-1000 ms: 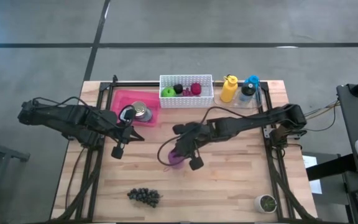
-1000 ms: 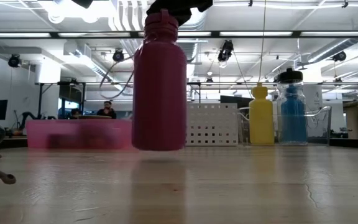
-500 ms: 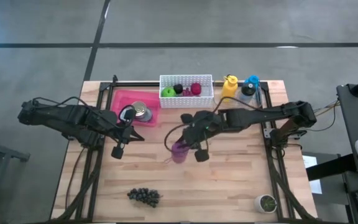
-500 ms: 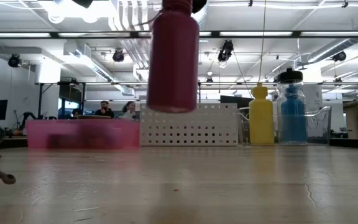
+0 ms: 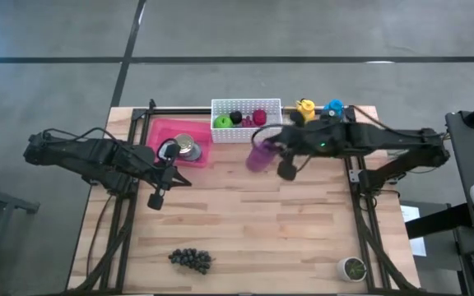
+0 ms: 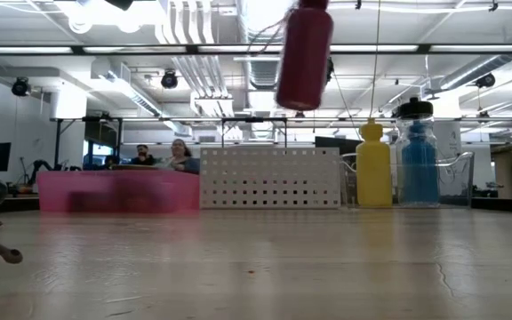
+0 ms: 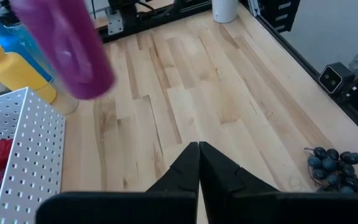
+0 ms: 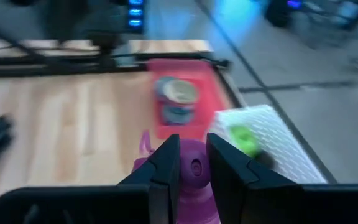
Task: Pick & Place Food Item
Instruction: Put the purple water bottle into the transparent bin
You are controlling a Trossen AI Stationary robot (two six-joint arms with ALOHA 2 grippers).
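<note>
**Carrying the bottle high toward the far edge**

My right gripper (image 5: 263, 148) is clamped on the cap end of the purple bottle (image 5: 259, 155), fingers (image 8: 166, 163) pinching either side of the lid. In the low view the bottle (image 6: 304, 55) hangs well clear of the counter (image 5: 262, 238), slightly tilted, above the white basket (image 6: 270, 178). From above it sits just at the basket's (image 5: 246, 120) 5 o'clock corner, with the yellow bottle (image 5: 304, 108) and blue bottle (image 5: 333, 108) at about 2 o'clock from my gripper.

To do this well, I judge I should keep the grip firm at the neck, let the body swing settle before lowering, and hold enough height to clear the basket wall and the bottle tops. If the drop spot is beside the other bottles, I should come down upright and release only once the base touches wood.

The task names a food item, though what I hold is a bottle. The grapes (image 5: 191, 260) lie near the front edge, at about 7 o'clock from my gripper and well apart. The fruit in the basket is much nearer, at 11 o'clock.

My left gripper (image 5: 156, 200) waits closed and empty, in front of the pink tray (image 5: 164, 131).
</note>
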